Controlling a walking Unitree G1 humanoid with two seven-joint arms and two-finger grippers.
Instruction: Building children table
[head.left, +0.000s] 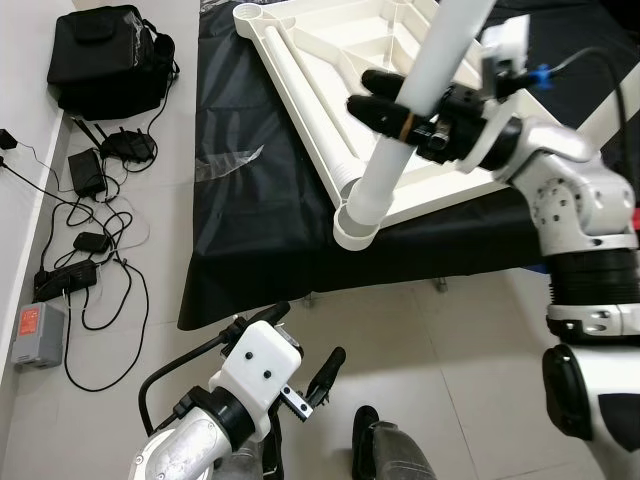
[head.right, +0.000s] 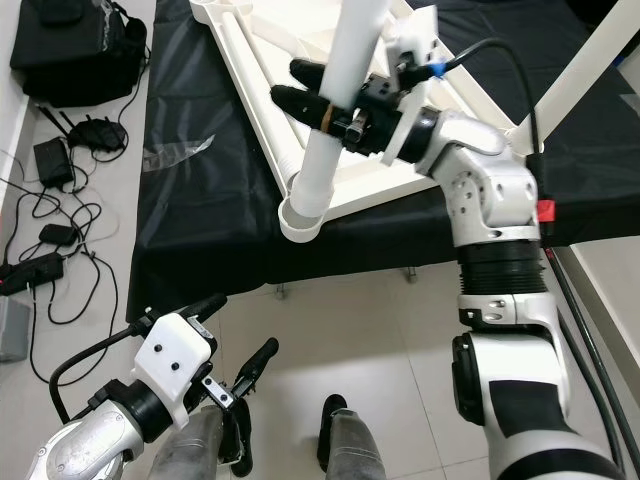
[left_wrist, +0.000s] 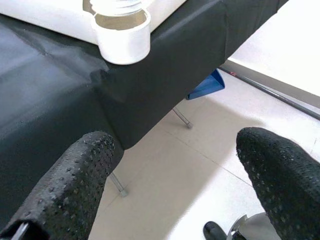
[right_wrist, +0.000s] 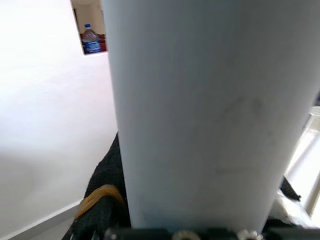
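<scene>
Leg-fitting step: your right gripper (head.left: 385, 112) clamps the white cylindrical plastic leg (head.left: 405, 125), foot at the mouth of the upturned white tabletop's (head.left: 300, 80) 6 o'clock corner socket (head.left: 355, 228); next, I judge, press straight down; left gripper (head.left: 305, 375) idle, agape, empty.

White table top (head.left: 330, 60), ribbed underside, on a black cloth (head.left: 250, 200). White table leg (head.left: 410, 120), plain, in the right gripper (head.left: 385, 108): black fingers with one tan band. Left gripper (head.left: 300, 350) at 6 o'clock: black dimpled fingers (left_wrist: 75, 185) on a white mount. Floor (head.left: 420, 350) pale beige tile. At 9 o'clock: black bag (head.left: 100, 55), black cables (head.left: 95, 270), grey box (head.left: 38, 333) with orange label.
</scene>
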